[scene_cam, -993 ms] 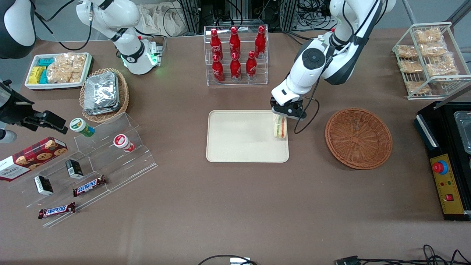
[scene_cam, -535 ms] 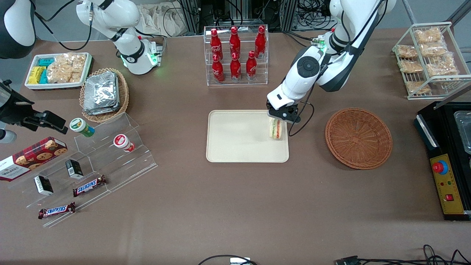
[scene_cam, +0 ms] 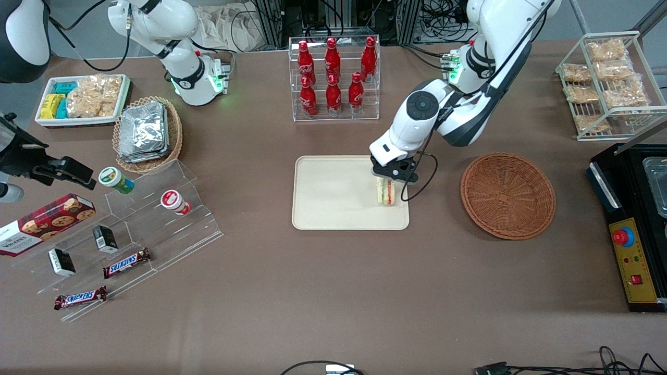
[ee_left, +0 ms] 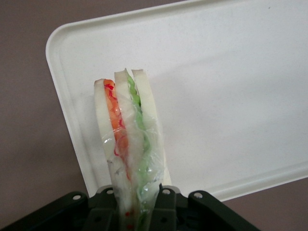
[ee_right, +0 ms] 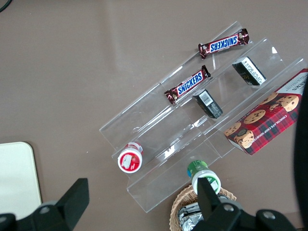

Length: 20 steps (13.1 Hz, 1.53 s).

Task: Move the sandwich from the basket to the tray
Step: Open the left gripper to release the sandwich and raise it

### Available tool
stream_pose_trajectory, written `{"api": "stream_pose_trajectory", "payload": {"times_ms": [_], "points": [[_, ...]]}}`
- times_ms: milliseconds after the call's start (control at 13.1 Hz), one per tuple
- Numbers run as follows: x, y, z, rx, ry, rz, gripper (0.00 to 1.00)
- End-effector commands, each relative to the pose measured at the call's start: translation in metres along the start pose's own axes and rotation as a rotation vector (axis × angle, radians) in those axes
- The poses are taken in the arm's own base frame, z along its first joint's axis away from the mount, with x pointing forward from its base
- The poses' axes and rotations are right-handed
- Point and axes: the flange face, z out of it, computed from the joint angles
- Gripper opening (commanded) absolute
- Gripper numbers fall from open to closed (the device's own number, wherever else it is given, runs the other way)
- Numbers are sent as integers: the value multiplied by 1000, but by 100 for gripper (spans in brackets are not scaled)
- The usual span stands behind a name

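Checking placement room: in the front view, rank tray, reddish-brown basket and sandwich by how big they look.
1. tray
2. basket, somewhat smaller in footprint
3. sandwich, far smaller, held by the gripper over the tray's edge nearest the basket

Quick headcount of what's on the counter: six red cola bottles in the clear rack, two Snickers bars and two small black boxes on the acrylic steps, plus two little round tubs, one green-lidded, one red. One cookie box. Two wicker baskets: the reddish-brown basket and a tan one with foil packets. Two trays: the cream tray and a white one of snacks. One sandwich, pinched in the one gripper over the cream tray.
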Motion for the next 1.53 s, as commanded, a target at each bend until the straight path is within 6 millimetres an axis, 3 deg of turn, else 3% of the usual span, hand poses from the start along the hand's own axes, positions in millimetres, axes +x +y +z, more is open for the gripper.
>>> {"api": "stream_pose_trajectory", "payload": {"times_ms": [0, 764, 840, 1146, 1222, 1299, 1451], "points": [[-3, 22, 14, 17, -5, 18, 0], [-16, 33, 43, 79, -33, 39, 5], [-16, 33, 47, 90, -28, 33, 14], [-17, 32, 53, 120, -19, 41, 85], [-15, 29, 52, 128, -22, 33, 95], [-8, 29, 48, 143, -21, 24, 99], [16, 26, 24, 185, -20, -21, 100]]}}
